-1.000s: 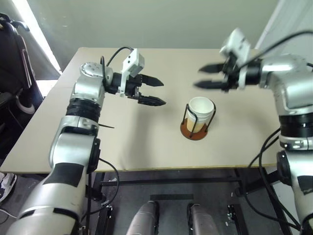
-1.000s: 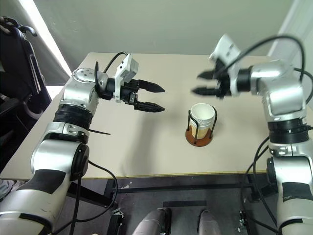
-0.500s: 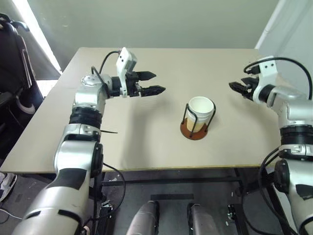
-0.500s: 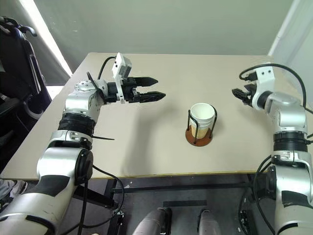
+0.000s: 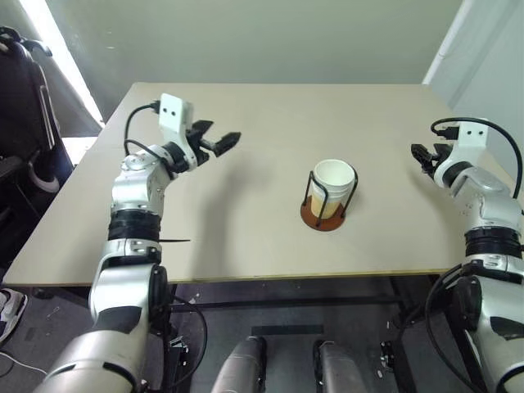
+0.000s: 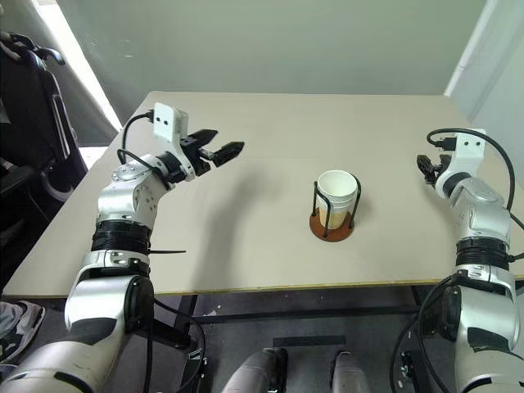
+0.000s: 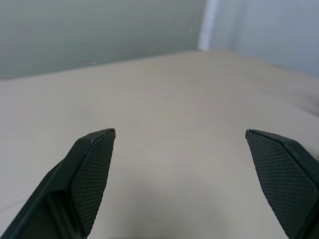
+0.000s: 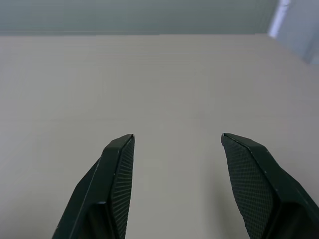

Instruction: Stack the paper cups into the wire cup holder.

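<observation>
The paper cups (image 5: pixel 334 187) are nested into one stack, mouth up, inside the wire cup holder (image 5: pixel 325 214), which is parked a bit right of centre on the tan table (image 5: pixel 246 254). How many cups are in that stack can't be counted from here, but no loose cup is seen anywhere on the tabletop, so the stacking looks pretty much done. The stack's long axis runs straight up, ringed by the black wire loops, with the reddish base flat on the table. The left gripper (image 5: pixel 219 142) is held off to the left, well apart from the holder, fingers spread wide with nothing between them; in the left wrist view just bare table is seen past the left gripper's fingertips (image 7: pixel 94 149). The right gripper (image 5: pixel 423 155) is held out near the table's right edge, also well apart, jaws parted a fair bit and gripping nothing, again with bare table between the fingers in its wrist view. The holder lies between the two, roughly level with both, and neither gripper is clearly the closer one. If anything more were needed, the reach would be inward toward the middle from either side.
</observation>
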